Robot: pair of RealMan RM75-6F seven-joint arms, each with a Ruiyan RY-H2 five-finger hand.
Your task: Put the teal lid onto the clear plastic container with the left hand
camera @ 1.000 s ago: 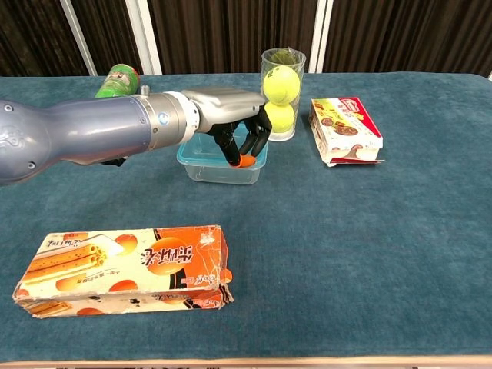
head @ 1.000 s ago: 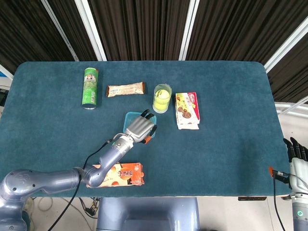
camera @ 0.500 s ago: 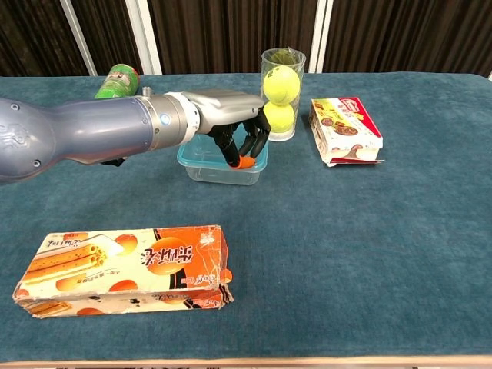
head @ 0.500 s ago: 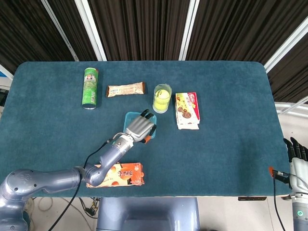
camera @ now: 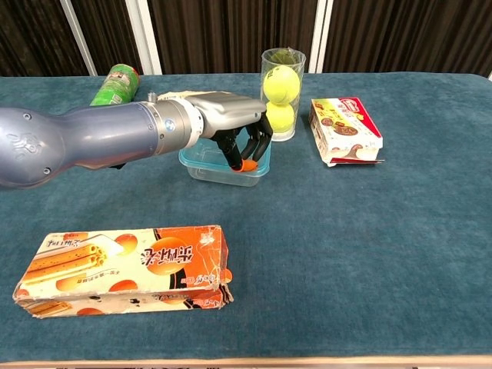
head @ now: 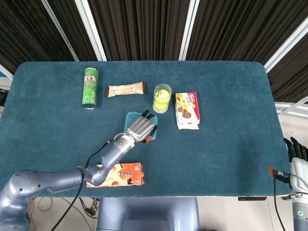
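A: Where is the teal lid [camera: 198, 153]?
B: It sits on top of the clear plastic container [camera: 223, 171], near the middle of the blue table [head: 226, 144], just in front of the tall cup of tennis balls [camera: 281, 94].
A: And the left hand [camera: 231, 115]?
B: It is over the container, palm down, fingers curled downward with the tips at the lid's right part. An orange fingertip [camera: 247, 164] shows by the rim. I cannot tell whether the fingers press the lid or only hover at it.
A: The right hand [head: 295, 153]?
B: Its dark fingers show, with the palm and wrist, at the lower right edge of the head view, off the table; whether they are released or clenched I cannot tell.
A: What else lies about?
B: A green can [head: 89, 87] on its side, a snack bar [head: 125, 89], a biscuit box [head: 187, 110] right of the cup, and an orange box [camera: 127, 267] at the near edge
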